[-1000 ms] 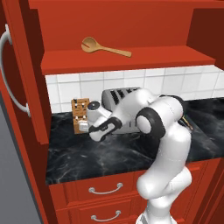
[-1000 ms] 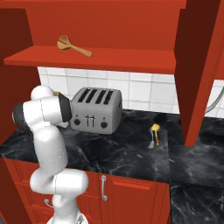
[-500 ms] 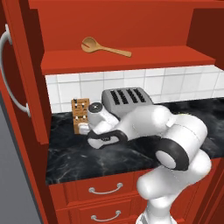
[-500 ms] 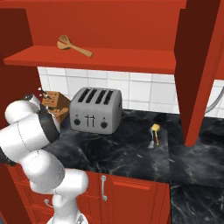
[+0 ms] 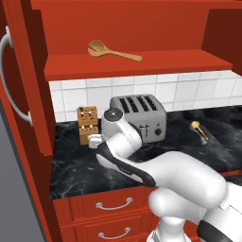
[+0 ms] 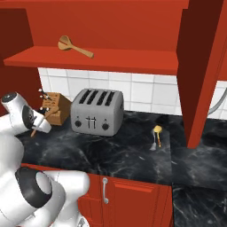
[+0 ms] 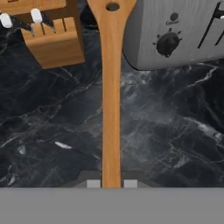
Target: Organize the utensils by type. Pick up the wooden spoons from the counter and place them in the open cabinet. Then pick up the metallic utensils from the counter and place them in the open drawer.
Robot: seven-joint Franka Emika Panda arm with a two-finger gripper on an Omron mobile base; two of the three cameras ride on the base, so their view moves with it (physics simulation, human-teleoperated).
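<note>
My gripper (image 7: 111, 183) is shut on the handle of a wooden spoon (image 7: 111, 96), which runs straight up the hand view over the black marble counter (image 7: 175, 131). From the base views the gripper (image 5: 93, 141) (image 6: 39, 125) hangs just in front of the knife block. A second wooden spoon (image 5: 111, 50) (image 6: 74, 46) lies on the red shelf of the open cabinet (image 5: 142, 64) (image 6: 111, 60). A small metallic utensil with a gold-tinted end (image 5: 198, 128) (image 6: 157, 133) lies on the counter right of the toaster. No open drawer is in view.
A silver four-slot toaster (image 5: 139, 116) (image 6: 97, 111) (image 7: 175, 30) stands against the tiled wall, with a wooden knife block (image 5: 87, 124) (image 6: 55, 113) (image 7: 54, 43) to its left. The cabinet door with its long silver handle (image 5: 12, 80) stands open at the left. Shut red fronts (image 5: 113, 204) sit under the counter.
The arm's elbow has swung down and toward the cameras. The hand has stayed by the knife block, still shut on the spoon.
</note>
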